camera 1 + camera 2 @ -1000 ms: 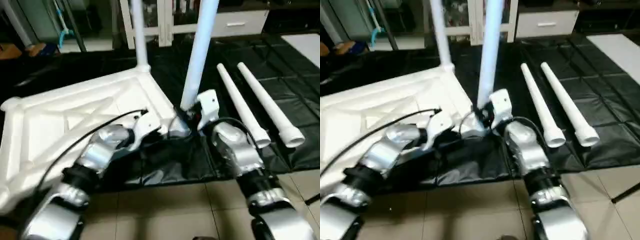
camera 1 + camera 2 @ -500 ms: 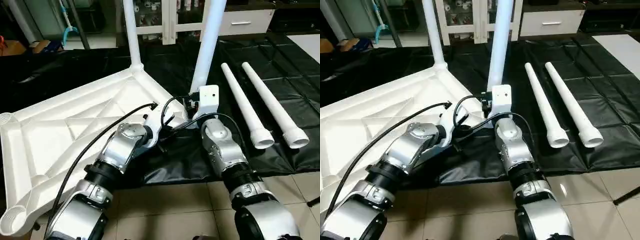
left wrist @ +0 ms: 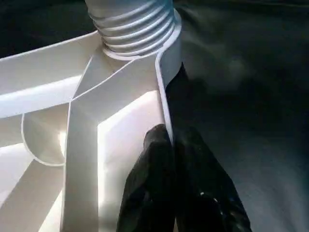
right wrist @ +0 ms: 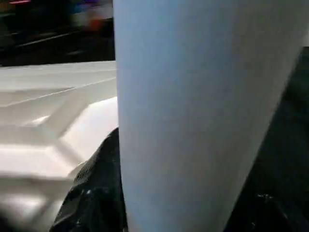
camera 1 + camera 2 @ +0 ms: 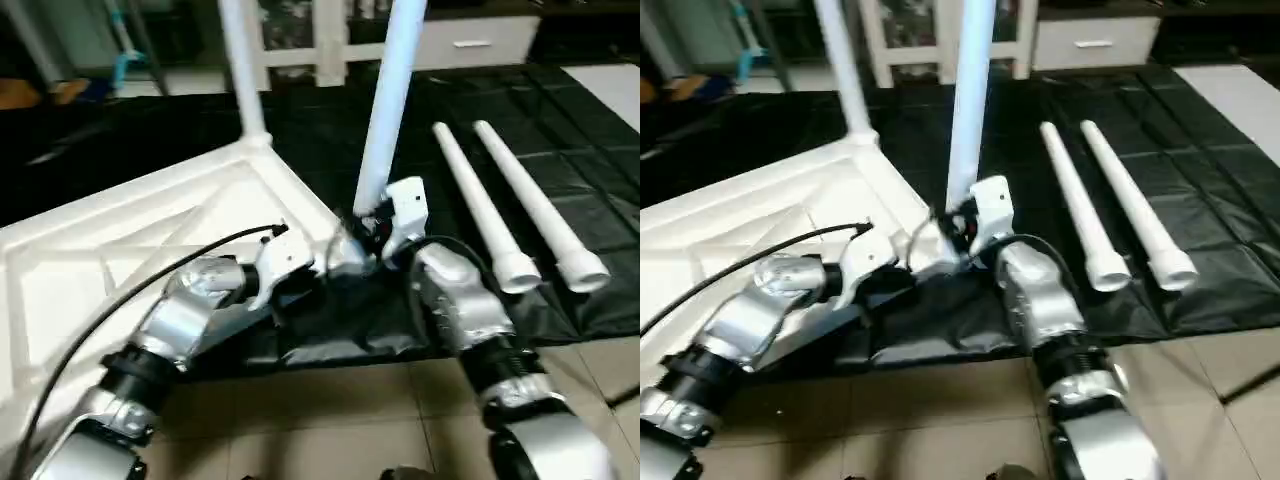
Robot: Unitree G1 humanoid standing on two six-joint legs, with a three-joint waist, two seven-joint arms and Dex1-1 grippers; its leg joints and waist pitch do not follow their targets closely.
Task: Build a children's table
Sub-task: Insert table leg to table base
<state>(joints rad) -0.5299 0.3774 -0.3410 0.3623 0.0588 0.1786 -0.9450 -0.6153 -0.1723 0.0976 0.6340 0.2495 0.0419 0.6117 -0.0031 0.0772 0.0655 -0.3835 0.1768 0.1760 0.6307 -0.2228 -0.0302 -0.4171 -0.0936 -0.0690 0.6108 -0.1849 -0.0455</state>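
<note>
Tabletop (image 5: 150,230) and gripped leg (image 5: 388,110) shifted left since earlier.

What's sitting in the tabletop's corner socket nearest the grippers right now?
A white leg stands upright in the near corner of the tabletop, its threaded base seated at the socket. The right gripper wraps the leg; the left gripper pinches the rim. Several turns of the thread still show above the socket rim.
</note>
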